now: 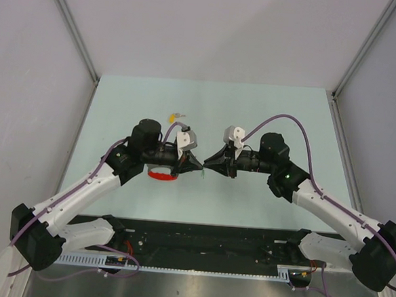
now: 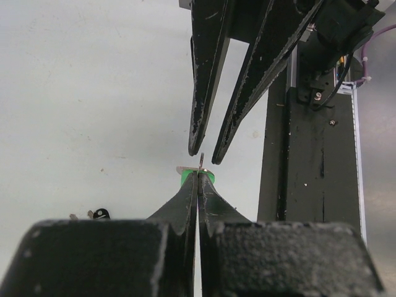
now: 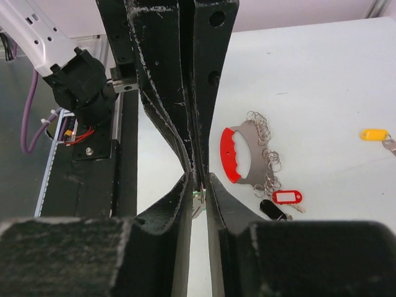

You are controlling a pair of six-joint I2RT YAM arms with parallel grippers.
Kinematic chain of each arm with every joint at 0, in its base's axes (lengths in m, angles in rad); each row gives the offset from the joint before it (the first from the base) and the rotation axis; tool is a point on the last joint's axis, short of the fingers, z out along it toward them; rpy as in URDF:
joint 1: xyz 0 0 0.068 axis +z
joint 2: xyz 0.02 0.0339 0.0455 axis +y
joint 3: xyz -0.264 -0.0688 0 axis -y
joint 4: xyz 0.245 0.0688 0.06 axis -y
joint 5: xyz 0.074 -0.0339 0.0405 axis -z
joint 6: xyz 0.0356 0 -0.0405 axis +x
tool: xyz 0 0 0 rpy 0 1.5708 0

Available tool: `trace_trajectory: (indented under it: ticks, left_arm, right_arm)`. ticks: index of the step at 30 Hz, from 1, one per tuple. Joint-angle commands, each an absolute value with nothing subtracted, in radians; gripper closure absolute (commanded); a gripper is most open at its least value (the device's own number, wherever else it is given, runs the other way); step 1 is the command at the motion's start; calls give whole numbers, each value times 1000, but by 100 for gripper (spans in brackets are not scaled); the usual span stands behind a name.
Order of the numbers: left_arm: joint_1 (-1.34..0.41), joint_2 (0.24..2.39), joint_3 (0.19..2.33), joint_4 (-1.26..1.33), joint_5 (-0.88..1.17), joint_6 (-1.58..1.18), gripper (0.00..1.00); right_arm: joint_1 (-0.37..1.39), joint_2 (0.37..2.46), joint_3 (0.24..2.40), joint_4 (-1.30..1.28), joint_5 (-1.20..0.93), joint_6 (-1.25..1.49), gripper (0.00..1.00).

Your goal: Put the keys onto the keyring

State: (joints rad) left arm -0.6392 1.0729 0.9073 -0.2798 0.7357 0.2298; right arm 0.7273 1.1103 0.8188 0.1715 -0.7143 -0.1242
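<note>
Pale green counter [image 1: 207, 108], matte, evenly lit from above. Boxed in on the left, right and far sides by plain grey-white walls [image 1: 213, 27]. Silver metal posts [image 1: 72, 27] slanting at both far corners. Black rail [image 1: 205, 241] along the near edge.

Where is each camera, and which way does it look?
Top external: above, behind the arms, looking down on the table; both arms show.
Left wrist: on the left arm, looking along the left gripper at the right gripper.
Right wrist: on the right arm, looking along its own fingers at the left gripper, keyring beyond.
Both wrist views share the green key.
</note>
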Motion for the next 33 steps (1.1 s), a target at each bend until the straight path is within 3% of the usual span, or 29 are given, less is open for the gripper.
trace_trajectory:
  ticks: [1, 10, 16, 19, 20, 25, 26, 29, 33]
  left_arm:
    - [-643, 1066, 946, -288, 761, 262, 100]
    - [-644, 1058, 945, -287, 762, 264, 100]
    - [-643, 1065, 946, -293, 762, 268, 100]
    - [-643, 1065, 948, -295, 755, 270, 98]
    - [-644, 1063, 948, -295, 750, 270, 89]
    - [-643, 1026, 939, -275, 668, 247, 65]
    - [-643, 1017, 936, -269, 645, 241, 53]
    - [-643, 970, 920, -235, 546, 216, 35]
    - [-643, 904, 902, -199, 390, 187, 24]
  right_arm:
    - [735, 1124, 865, 144, -726, -158, 82]
    - [735, 1144, 873, 100, -716, -183, 83]
    - [735, 1137, 874, 94, -715, -183, 100]
    - [735, 1128, 874, 95, -707, -178, 100]
    - [735, 1126, 874, 92, -703, -175, 100]
    - [715, 1117, 873, 37, -592, -147, 100]
    - [712, 1114, 868, 6, -566, -138, 100]
    - [701, 1080, 844, -55, -482, -104, 100]
    - [690, 1028, 770, -124, -320, -14, 100]
